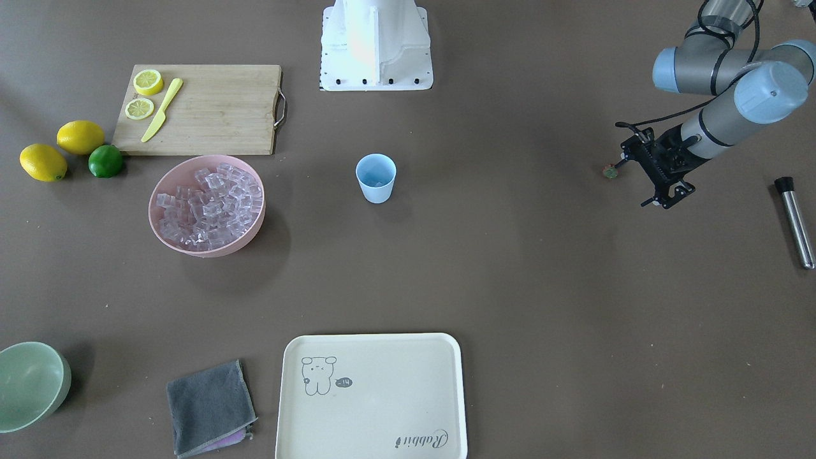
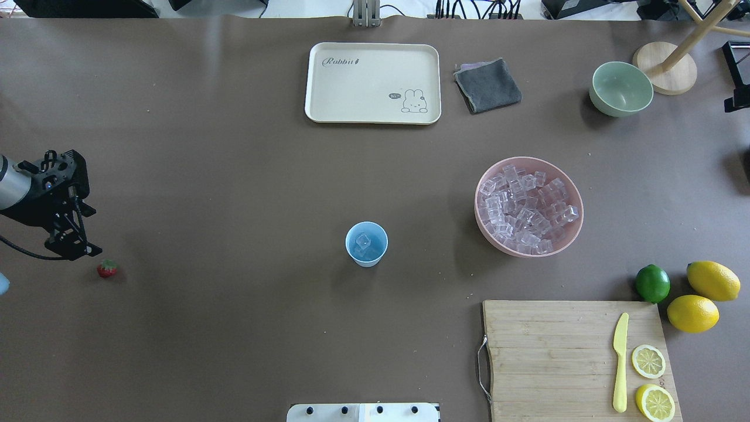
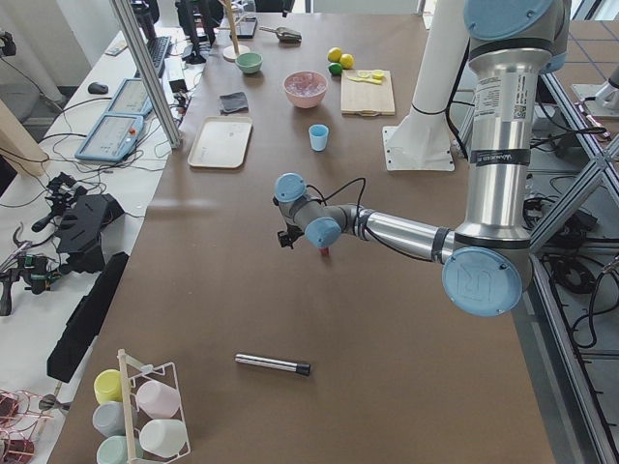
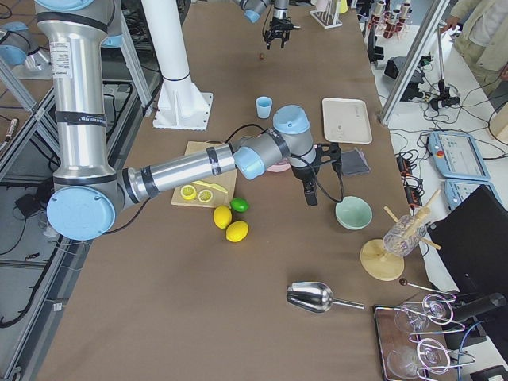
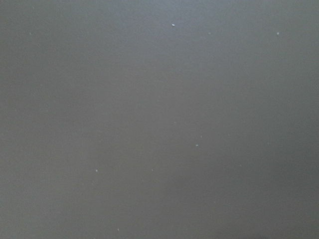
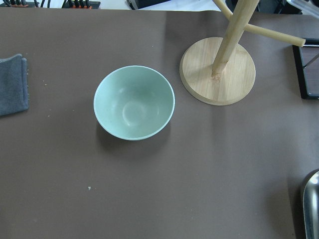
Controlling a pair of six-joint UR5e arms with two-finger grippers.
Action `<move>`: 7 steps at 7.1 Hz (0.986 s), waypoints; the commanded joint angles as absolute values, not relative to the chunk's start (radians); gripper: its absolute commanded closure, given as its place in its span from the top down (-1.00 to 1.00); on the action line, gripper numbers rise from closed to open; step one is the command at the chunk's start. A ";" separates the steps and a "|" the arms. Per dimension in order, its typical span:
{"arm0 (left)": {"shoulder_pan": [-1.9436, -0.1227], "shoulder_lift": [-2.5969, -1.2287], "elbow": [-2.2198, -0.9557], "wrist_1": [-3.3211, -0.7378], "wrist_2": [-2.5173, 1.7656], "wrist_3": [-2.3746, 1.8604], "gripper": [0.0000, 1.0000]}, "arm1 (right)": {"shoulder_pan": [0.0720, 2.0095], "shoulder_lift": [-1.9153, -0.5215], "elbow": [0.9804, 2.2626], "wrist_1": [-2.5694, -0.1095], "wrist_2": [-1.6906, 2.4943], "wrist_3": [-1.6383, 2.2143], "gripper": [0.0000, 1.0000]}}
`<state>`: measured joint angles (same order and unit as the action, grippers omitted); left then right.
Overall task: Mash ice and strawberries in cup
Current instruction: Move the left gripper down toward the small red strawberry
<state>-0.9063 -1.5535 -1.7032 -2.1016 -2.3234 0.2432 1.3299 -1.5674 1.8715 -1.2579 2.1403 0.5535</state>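
The light blue cup (image 2: pixel 366 244) stands upright at the table's middle with a clear ice cube (image 2: pixel 364 240) or two inside. More ice (image 2: pixel 527 205) fills the pink bowl (image 2: pixel 571 234). A small red strawberry (image 2: pixel 106 268) lies on the table at the far left. My left gripper (image 2: pixel 76 251) hovers just beside it, open and holding nothing; its wrist view shows only bare table. My right gripper (image 4: pixel 309 192) shows only in the exterior right view, hanging beside the pale green bowl (image 4: pixel 353 213), and it is open.
A metal rod with a black tip (image 1: pixel 795 220) lies beyond the left arm. A cutting board (image 2: pixel 574 357) holds lemon halves and a yellow knife; whole lemons and a lime (image 2: pixel 653 283) sit beside it. A cream tray (image 2: pixel 372 82), grey cloth (image 2: pixel 487 85) and wooden stand (image 6: pixel 217 69) line the far side.
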 commanded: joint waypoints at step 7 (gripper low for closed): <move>-0.775 -1.508 -1.695 -2.198 -2.289 0.261 0.62 | 1.330 -1.601 1.882 -1.258 2.109 0.552 1.00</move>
